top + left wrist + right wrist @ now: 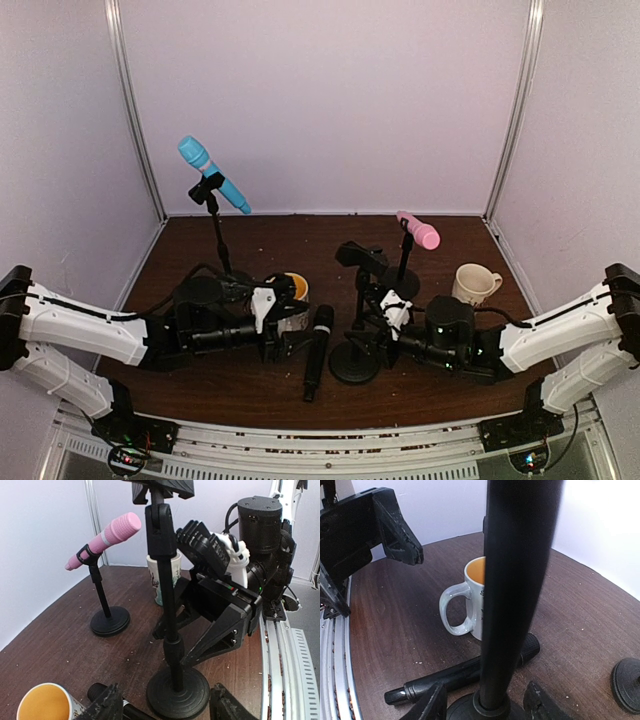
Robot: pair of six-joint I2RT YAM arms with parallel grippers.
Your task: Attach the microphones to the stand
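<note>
So, blue mic (213, 174) and pink mic (419, 231) are already clipped in at the back, which leaves the black mic (317, 352). It's lying flat on the table (250, 240), between the mug (293, 292) and the empty stand (355, 365). It's a slim smooth stick, so I'd guess it rolls easily. Right gripper (487, 705) straddles the stand's pole, jaws partly open, not pinching it. Left gripper (167, 702) sits low beside the black mic, jaws apart, holding nothing. Next, I reckon: left closes across the body, lifts, and lines it up with the clip (361, 255).
</note>
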